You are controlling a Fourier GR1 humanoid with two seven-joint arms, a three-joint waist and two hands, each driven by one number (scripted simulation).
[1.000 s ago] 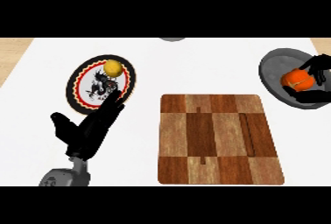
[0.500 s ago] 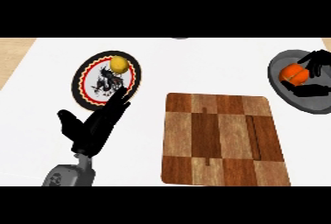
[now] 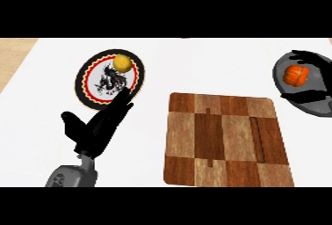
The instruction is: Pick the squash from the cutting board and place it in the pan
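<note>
On the white surface (image 3: 194,66) the wooden cutting board (image 3: 224,139) lies bare beside the left robot hand (image 3: 97,129), which rests with straight fingers, holding nothing. In the grey pan (image 3: 304,90) at far right, the right robot hand (image 3: 316,66) spreads around the orange squash (image 3: 296,75); whether it grips, I cannot tell.

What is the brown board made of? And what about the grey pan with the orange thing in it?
The cutting board looks like wood: brown patches of lighter and darker grain, in a matte finish. The pan looks like grey metal, smooth and dull, though the look alone leaves that open. The orange squash lies in it, under the right hand.
</note>
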